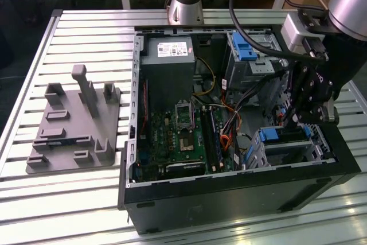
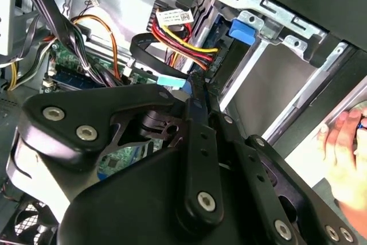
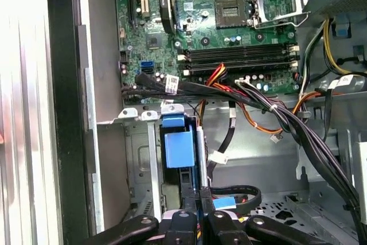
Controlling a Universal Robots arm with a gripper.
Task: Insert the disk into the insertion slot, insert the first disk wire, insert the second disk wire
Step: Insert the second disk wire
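Disk insertion, the first step, is being carried out: the disk (image 1: 282,136) is being held on edge by the gripper (image 1: 292,123), whose jaws appear closed on its blue carrier, at the insertion slot (image 1: 257,154) toward 4 o'clock in the computer case (image 1: 229,196) in the exterior view. The disk is judged only partly seated, with the disk wires (image 3: 246,189) lying loose beside it. Straight, square travel between the cage walls is being called for.

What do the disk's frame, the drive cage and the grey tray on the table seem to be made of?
The disk has a frame of bright blue plastic, smooth, slightly glossy. The drive cage looks like bare silver sheet metal, folded, with punched openings. The grey tray seems matt plastic, judging by its even colour and blocky shapes; painted metal is possible.
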